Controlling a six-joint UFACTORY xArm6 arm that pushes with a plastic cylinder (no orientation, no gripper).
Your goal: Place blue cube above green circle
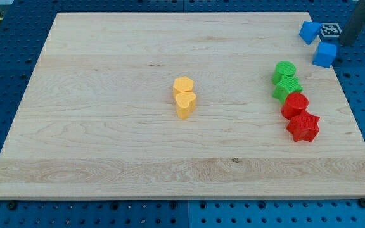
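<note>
The blue cube (pixel 325 55) sits at the far right edge of the wooden worktop (pixel 106 95), with a second blue block (pixel 309 31), of a less regular shape, just beyond it to the far left. My tip (pixel 346 43) stands just right of the cube and slightly farther back, close beside it; whether it touches cannot be told. There is no claw on this arm, only the dark rod, so nothing is spread or pinching. The green circle (pixel 285 70) lies nearer and to the left of the cube, touching a green star-like block (pixel 288 87), with a red round block (pixel 294 104) and a red star (pixel 303 126) strung out nearer still. Two yellow blocks, one hexagon-like (pixel 183 85) and one heart (pixel 185 103), sit together mid-board, well apart from all this. The step in hand looks like bringing the tip into place for the push leftward. The cube needs to slide left until it lies on the far side of the green circle, so the next move calls for a steady push from the cube's right face, without disturbing the other blue block or nudging the circle.
</note>
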